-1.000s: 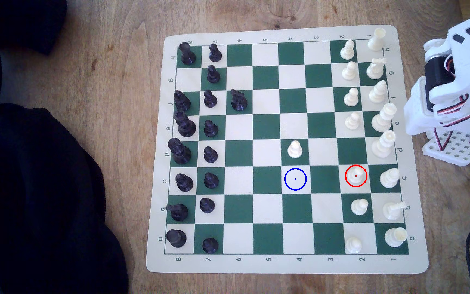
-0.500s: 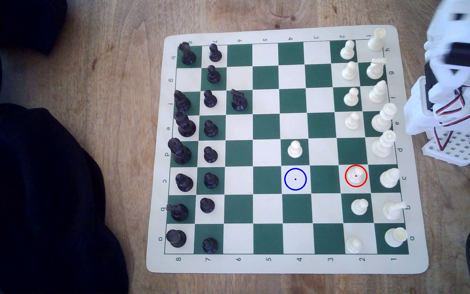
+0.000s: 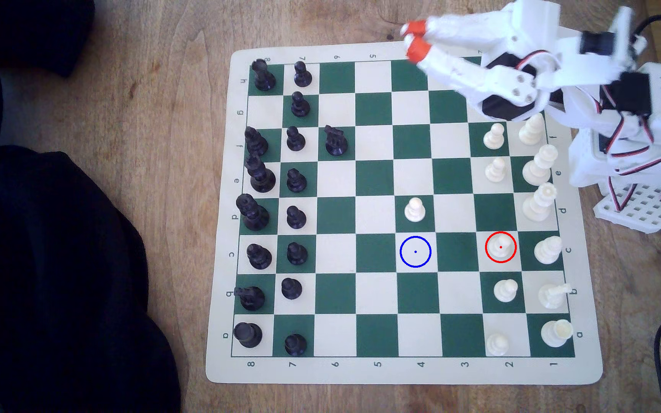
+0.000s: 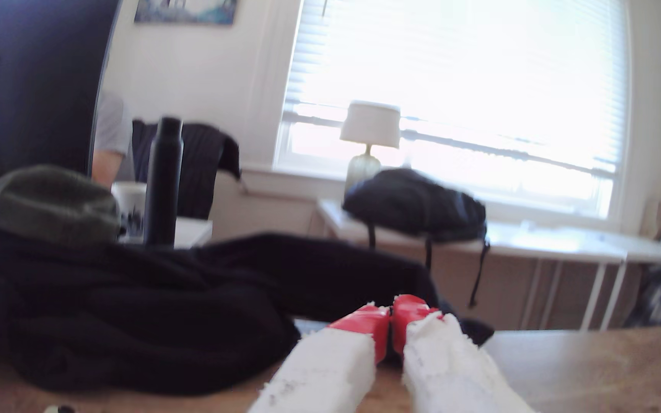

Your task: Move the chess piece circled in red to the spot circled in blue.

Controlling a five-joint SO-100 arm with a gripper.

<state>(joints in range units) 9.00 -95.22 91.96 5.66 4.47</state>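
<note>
Grainy wooden table (image 3: 162,59), matt board (image 3: 376,371) (smooth), rough white plastic fingers (image 4: 321,377)

Now unfolding from beside the chessboard (image 3: 217,206) and reaching out over its far corner at the exterior view's upper right, red-tipped fingers (image 3: 416,49) nearly together, covering the white pieces standing there

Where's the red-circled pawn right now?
In the exterior view, the red-circled pawn stands on the c2 square toward the board's right, between the bishop and the blue-ringed square.
</note>
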